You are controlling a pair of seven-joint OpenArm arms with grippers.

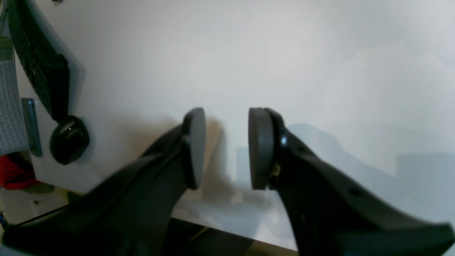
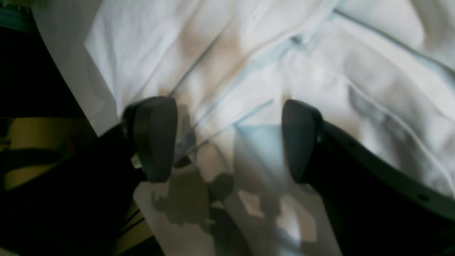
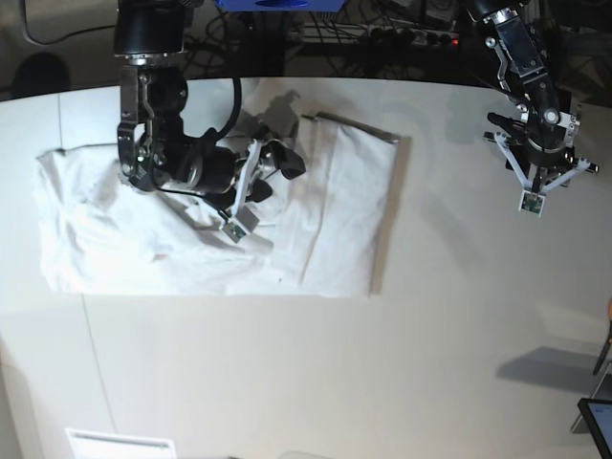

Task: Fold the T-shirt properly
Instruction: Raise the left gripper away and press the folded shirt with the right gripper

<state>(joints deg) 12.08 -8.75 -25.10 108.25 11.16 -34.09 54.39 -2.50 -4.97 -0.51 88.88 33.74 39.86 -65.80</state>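
Note:
The white T-shirt (image 3: 191, 239) lies wrinkled on the left half of the table, with a folded part ending in a straight edge near the middle (image 3: 382, 210). My right gripper (image 3: 277, 172) hangs low over the shirt's upper middle. In the right wrist view the right gripper (image 2: 227, 140) is open, its pads wide apart above creased cloth and seams of the T-shirt (image 2: 249, 71), with nothing between them. My left gripper (image 3: 540, 163) is over bare tabletop at the far right, well clear of the shirt. The left wrist view shows the left gripper (image 1: 227, 149) open and empty.
The off-white table (image 3: 335, 382) stretches in front of and to the right of the shirt. A black computer mouse and a black keyboard sit by the table's edge in the left wrist view. Cables run along the back edge (image 3: 382, 38). A dark object (image 3: 598, 421) is at the bottom right.

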